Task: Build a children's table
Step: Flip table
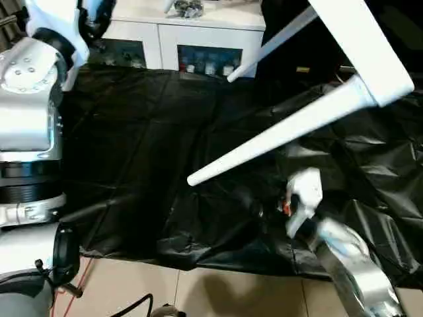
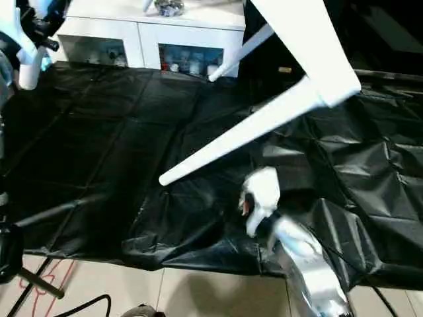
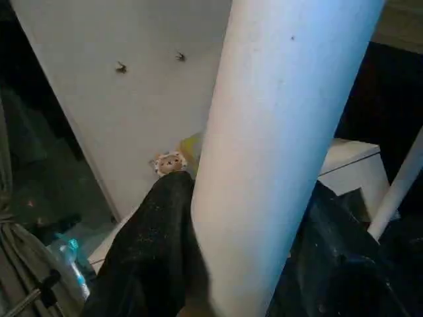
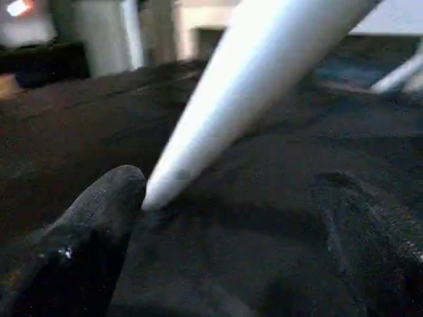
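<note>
All four legs already socketed, the children's table (image 1: 360, 39) could swing from the left gripper (image 3: 231, 290), clamped on one leg (image 3: 277, 145), while the right gripper (image 4: 225, 218) gapes released beside another leg's (image 1: 277, 135) tip.

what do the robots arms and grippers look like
The arms are silver metal: the left arm has rounded silver housings with small bolt holes and a black ribbed band below. The right forearm is shiny silver, ending in a white wrist housing with a small orange-red mark. Each gripper has matte black, rounded fingers, slightly speckled in the left wrist view.
</note>
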Robot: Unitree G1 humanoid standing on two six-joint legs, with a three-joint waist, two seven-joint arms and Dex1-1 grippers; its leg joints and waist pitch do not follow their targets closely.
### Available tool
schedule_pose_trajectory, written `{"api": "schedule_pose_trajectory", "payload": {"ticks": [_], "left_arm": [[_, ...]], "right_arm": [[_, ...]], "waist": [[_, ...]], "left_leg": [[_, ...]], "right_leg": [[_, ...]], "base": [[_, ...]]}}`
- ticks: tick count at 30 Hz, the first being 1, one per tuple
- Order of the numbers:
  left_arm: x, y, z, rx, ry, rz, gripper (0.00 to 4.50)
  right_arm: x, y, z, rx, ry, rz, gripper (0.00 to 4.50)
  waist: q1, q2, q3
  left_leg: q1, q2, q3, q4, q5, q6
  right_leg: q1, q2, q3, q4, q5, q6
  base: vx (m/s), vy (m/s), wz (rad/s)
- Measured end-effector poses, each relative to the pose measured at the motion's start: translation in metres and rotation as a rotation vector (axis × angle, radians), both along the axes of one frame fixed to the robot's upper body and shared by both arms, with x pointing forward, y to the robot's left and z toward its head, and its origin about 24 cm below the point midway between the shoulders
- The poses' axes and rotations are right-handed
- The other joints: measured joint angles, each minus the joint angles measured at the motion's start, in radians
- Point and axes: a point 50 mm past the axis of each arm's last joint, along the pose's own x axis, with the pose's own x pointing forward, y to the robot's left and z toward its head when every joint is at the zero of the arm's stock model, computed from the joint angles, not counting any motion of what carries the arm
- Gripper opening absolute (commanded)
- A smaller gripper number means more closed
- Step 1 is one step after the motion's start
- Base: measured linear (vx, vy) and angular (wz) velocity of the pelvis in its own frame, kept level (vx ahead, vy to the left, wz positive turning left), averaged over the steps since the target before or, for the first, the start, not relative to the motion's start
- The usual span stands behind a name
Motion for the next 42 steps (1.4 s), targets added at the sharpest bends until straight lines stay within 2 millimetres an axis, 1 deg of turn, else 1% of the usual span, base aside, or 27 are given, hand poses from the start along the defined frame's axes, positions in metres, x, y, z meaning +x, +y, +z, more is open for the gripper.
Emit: {"api": "schedule_pose_trajectory", "payload": {"ticks": [3, 5, 7, 8, 10, 13, 14, 15, 18, 19, 21, 22, 24, 25, 28, 29, 30, 33, 36, 41, 42], "left_arm": [[-0.001, 0.000, 0.000, -0.001, -0.002, -0.002, 1.97], [-0.001, 0.000, 0.000, -0.002, -0.003, -0.004, 1.97], [-0.001, -0.001, 0.000, -0.001, -0.005, -0.009, 1.97], [-0.002, -0.001, 0.000, 0.000, -0.006, -0.010, 1.97], [-0.002, -0.001, 0.000, 0.000, -0.007, -0.011, 1.97], [-0.004, -0.002, 0.000, 0.001, -0.009, -0.007, 1.96], [-0.005, -0.002, 0.000, -0.001, -0.009, -0.002, 1.96], [-0.005, -0.001, -0.001, -0.004, -0.007, 0.004, 1.96], [-0.008, 0.002, -0.006, -0.011, -0.004, 0.024, 1.95], [-0.008, 0.003, -0.007, -0.016, -0.002, 0.030, 1.95], [-0.011, 0.010, -0.012, -0.032, 0.001, 0.055, 1.92], [-0.012, 0.012, -0.014, -0.039, 0.003, 0.060, 1.92], [-0.014, 0.016, -0.021, -0.055, 0.013, 0.064, 1.90], [-0.015, 0.017, -0.024, -0.064, 0.020, 0.065, 1.90], [-0.018, 0.022, -0.037, -0.072, 0.039, 0.074, 1.84], [-0.019, 0.023, -0.044, -0.078, 0.056, 0.073, 1.81], [-0.019, 0.024, -0.050, -0.085, 0.073, 0.073, 1.81], [-0.020, 0.026, -0.064, -0.120, 0.107, 0.079, 1.73], [-0.023, 0.029, -0.073, -0.139, 0.125, 0.098, 1.72], [-0.038, 0.031, -0.088, -0.158, 0.109, 0.120, 1.72], [-0.039, 0.030, -0.089, -0.161, 0.110, 0.122, 1.72]], "right_arm": [[0.009, 0.005, 0.012, 0.064, -0.035, -0.014, 4.50], [0.017, 0.013, 0.020, 0.119, -0.065, 0.008, 4.50], [0.023, 0.019, 0.025, 0.130, -0.087, 0.030, 4.50], [0.025, 0.020, 0.026, 0.125, -0.090, 0.040, 4.31], [0.029, 0.023, 0.026, 0.127, -0.091, 0.040, 4.12], [0.032, 0.025, 0.026, 0.144, -0.087, 0.032, 4.07], [0.034, 0.026, 0.027, 0.159, -0.084, 0.033, 3.78], [0.035, 0.026, 0.028, 0.170, -0.083, 0.037, 3.78], [0.034, 0.024, 0.029, 0.194, -0.079, 0.059, 3.51], [0.034, 0.023, 0.030, 0.202, -0.077, 0.064, 3.51], [0.033, 0.022, 0.028, 0.211, -0.063, 0.092, 3.27], [0.032, 0.022, 0.027, 0.214, -0.057, 0.101, 3.27], [0.030, 0.022, 0.025, 0.215, -0.046, 0.116, 2.97], [0.030, 0.022, 0.024, 0.216, -0.043, 0.119, 2.97], [0.029, 0.020, 0.023, 0.211, -0.043, 0.128, 2.64], [0.029, 0.019, 0.023, 0.206, -0.044, 0.128, 2.53], [0.029, 0.017, 0.023, 0.205, -0.046, 0.124, 2.53], [0.030, 0.014, 0.024, 0.204, -0.050, 0.122, 2.22], [0.029, 0.012, 0.024, 0.202, -0.053, 0.117, 2.00], [0.024, 0.008, 0.025, 0.195, -0.066, 0.118, 1.56], [0.023, 0.008, 0.025, 0.194, -0.068, 0.118, 1.56]], "waist": [[0.000, 0.000, 0.000], [-0.002, 0.000, 0.000], [-0.001, 0.000, 0.000], [0.000, 0.000, 0.000], [-0.001, -0.001, 0.000], [-0.003, -0.001, 0.000], [-0.005, -0.003, 0.001], [-0.006, -0.004, 0.001], [-0.011, -0.005, 0.001], [-0.012, -0.006, 0.001], [-0.015, -0.006, 0.001], [-0.015, -0.006, 0.001], [-0.013, -0.009, 0.001], [-0.012, -0.010, 0.001], [-0.009, -0.013, 0.002], [-0.005, -0.015, 0.001], [-0.002, -0.017, 0.001], [0.004, -0.026, 0.001], [0.003, -0.032, 0.000], [0.000, -0.037, 0.001], [0.000, -0.037, 0.001]], "left_leg": [[0.000, 0.000, 0.000, -0.002, 0.000, 0.000], [0.000, 0.000, 0.000, -0.002, 0.000, 0.000], [0.000, 0.000, 0.000, -0.003, 0.000, 0.000], [0.000, 0.000, 0.000, -0.004, 0.000, 0.000], [-0.001, 0.000, 0.000, -0.004, 0.000, 0.000], [-0.001, 0.000, 0.000, -0.004, 0.000, 0.000], [0.000, 0.000, 0.000, -0.004, 0.000, 0.000], [0.000, 0.000, 0.000, -0.004, 0.000, 0.000], [0.000, 0.000, 0.000, -0.004, 0.000, 0.000], [0.000, 0.000, 0.000, -0.004, 0.000, 0.000], [0.000, 0.000, 0.000, -0.005, 0.000, 0.000], [0.000, 0.000, 0.000, -0.005, 0.000, 0.000], [0.000, 0.000, 0.000, -0.005, 0.000, 0.000], [0.000, 0.000, 0.000, -0.005, 0.000, 0.000], [0.000, 0.000, 0.000, -0.005, 0.000, 0.000], [0.000, 0.000, 0.000, -0.005, 0.000, 0.000], [0.000, 0.000, 0.000, -0.005, 0.000, 0.000], [-0.001, 0.000, 0.000, -0.005, 0.000, 0.000], [-0.001, 0.000, -0.001, -0.005, 0.000, 0.000], [-0.001, 0.000, -0.001, -0.005, -0.001, 0.001], [-0.001, 0.001, -0.001, -0.005, -0.001, 0.001]], "right_leg": [[0.000, 0.000, 0.000, -0.001, 0.000, 0.000], [0.000, 0.000, 0.000, -0.002, 0.000, 0.000], [0.000, 0.000, -0.001, -0.002, 0.000, 0.000], [0.000, 0.000, -0.001, -0.002, -0.001, 0.000], [0.000, 0.000, -0.001, -0.003, -0.001, 0.000], [-0.001, 0.000, -0.001, -0.003, -0.001, 0.000], [-0.001, 0.000, -0.001, -0.002, -0.001, 0.000], [-0.001, 0.000, -0.001, -0.002, -0.001, 0.000], [0.000, 0.000, -0.001, -0.002, -0.001, 0.000], [0.000, 0.000, -0.001, -0.002, -0.001, 0.000], [0.000, 0.001, -0.001, -0.003, -0.001, 0.000], [0.000, 0.001, -0.001, -0.003, -0.001, 0.000], [0.000, 0.001, -0.002, -0.003, -0.001, 0.000], [0.000, 0.001, -0.002, -0.003, -0.001, 0.000], [0.000, 0.001, -0.001, -0.004, -0.001, 0.000], [0.000, 0.001, -0.002, -0.004, -0.001, 0.000], [0.000, 0.001, -0.002, -0.004, -0.001, 0.000], [0.000, 0.001, -0.003, -0.004, -0.001, 0.000], [0.001, 0.000, -0.003, -0.006, -0.001, 0.000], [0.001, 0.001, -0.003, -0.006, -0.001, 0.000], [0.001, 0.001, -0.003, -0.006, -0.001, 0.000]], "base": [[0.000, 0.000, 0.00], [0.000, 0.000, 0.00], [0.000, 0.000, 0.00], [0.000, 0.000, 0.00], [0.000, 0.000, 0.00], [0.000, 0.000, 0.00], [0.000, 0.000, 0.00], [0.000, 0.000, 0.00], [0.000, 0.000, 0.00], [0.000, 0.000, 0.00], [0.000, 0.000, 0.00], [0.000, 0.000, 0.00], [0.000, 0.000, 0.00], [0.000, 0.000, 0.00], [0.000, 0.000, 0.00], [0.000, 0.000, 0.00], [0.000, 0.000, 0.00], [0.000, 0.000, 0.00], [0.000, 0.000, 0.00], [0.000, 0.000, 0.00], [0.000, 0.000, 0.00]]}}
